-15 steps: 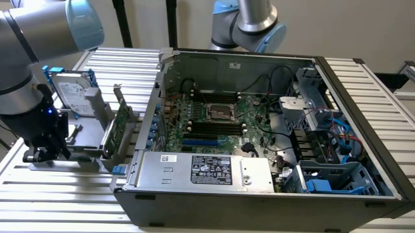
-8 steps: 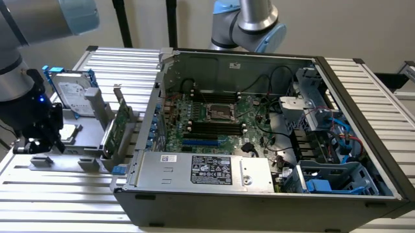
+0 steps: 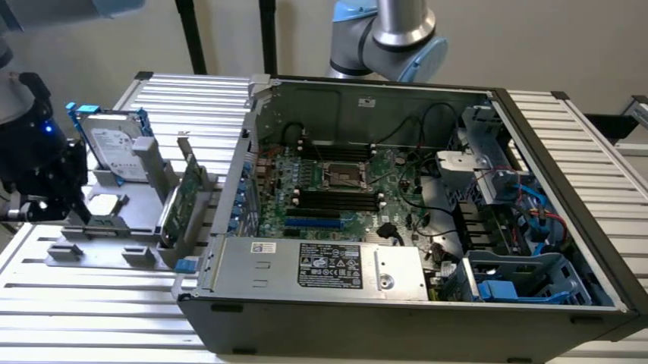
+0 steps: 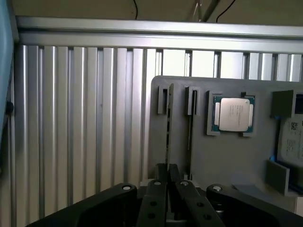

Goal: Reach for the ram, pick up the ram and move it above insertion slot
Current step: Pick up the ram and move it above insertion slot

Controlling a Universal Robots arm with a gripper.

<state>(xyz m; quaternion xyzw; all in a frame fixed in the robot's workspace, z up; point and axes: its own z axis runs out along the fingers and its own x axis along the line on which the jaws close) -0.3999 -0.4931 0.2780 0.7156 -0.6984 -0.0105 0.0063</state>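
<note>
Ram (image 4: 169, 124) hangs on edge above the gray holder (image 4: 227, 161), with the processor (image 4: 232, 113) and hard drive (image 4: 291, 137) beside it, and we see its long axis running straight away from the gripper (image 4: 168, 171). Fingers (image 4: 156, 194) pinch its near end; the wrist (image 3: 36, 167) hangs low at the exterior view's left, apart from the computer case (image 3: 405, 326).

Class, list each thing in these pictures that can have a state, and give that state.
computer case: open, side panel off
ram: upright in the pincer, lifted out of the gray holder
pincer: shut on the ram
processor: lying flat in a holder recess
hard drive: standing in the holder
expansion card: standing in the holder
black memory slots: empty
</note>
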